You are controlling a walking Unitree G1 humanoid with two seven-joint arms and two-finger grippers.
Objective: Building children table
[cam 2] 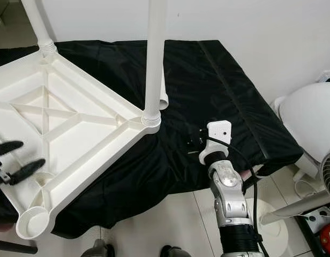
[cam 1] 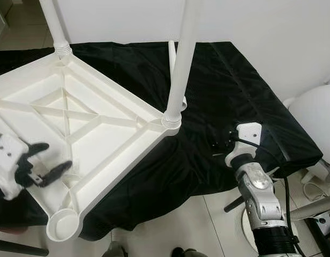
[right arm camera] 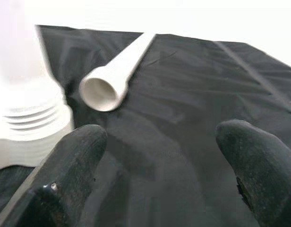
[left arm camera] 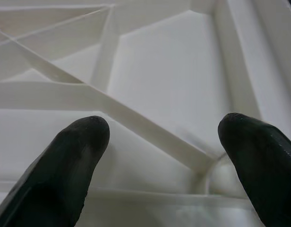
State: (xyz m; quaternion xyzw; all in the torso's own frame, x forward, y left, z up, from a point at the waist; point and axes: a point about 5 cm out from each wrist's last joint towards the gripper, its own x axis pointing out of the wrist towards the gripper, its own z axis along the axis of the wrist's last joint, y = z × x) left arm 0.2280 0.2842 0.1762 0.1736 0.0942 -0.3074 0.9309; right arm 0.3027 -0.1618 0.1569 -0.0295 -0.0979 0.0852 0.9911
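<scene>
A white plastic table top (cam 1: 109, 126) lies upside down on a black cloth (cam 1: 229, 91). One white leg (cam 1: 182, 64) stands upright in its right corner socket, and another leg (cam 1: 53, 24) stands in the far left corner. The near corner socket (cam 1: 63, 225) is empty. A loose white leg (right arm camera: 118, 70) lies on the cloth behind the upright one. My left gripper (cam 1: 44, 159) is open just over the ribbed underside (left arm camera: 174, 85) near the empty socket. My right gripper (right arm camera: 159, 165) is open low over the cloth, beside the right corner and pointing at the loose leg's open end.
The clothed table ends at a near edge with tiled floor (cam 1: 197, 225) below. A white fan (cam 1: 317, 123) stands to the right, its round base (cam 2: 272, 225) and a power strip (cam 1: 324, 222) on the floor. A white wall (cam 1: 261, 27) runs behind.
</scene>
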